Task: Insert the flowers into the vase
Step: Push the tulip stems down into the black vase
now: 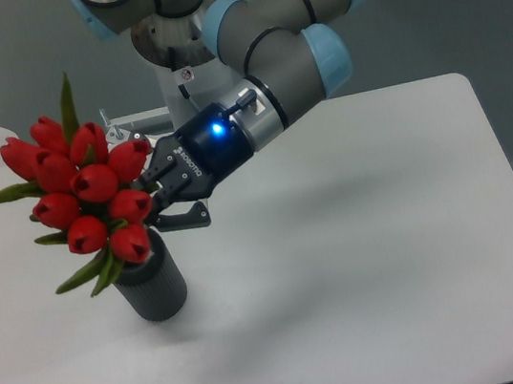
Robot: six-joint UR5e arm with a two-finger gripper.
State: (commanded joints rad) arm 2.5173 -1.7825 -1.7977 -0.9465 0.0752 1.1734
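Now we see the flowers (83, 194) over the vase (152, 283) on the white surface (364, 263). Beside them, the gripper (157, 205) reaches in; we cannot tell whether it grips the stems.

One vase (152, 283) stands in the lower left of the frame, a dark ribbed cylinder. One bunch of flowers (82, 184) sits above it at the left; ten red tulip buds can be counted, though some overlap, so a further one could be hidden behind. About five narrow green leaves poke out around the buds. One robot arm (283, 48) reaches in from the top centre, ending in one gripper (163, 198) with two dark fingers. One white table (364, 263) fills the frame.
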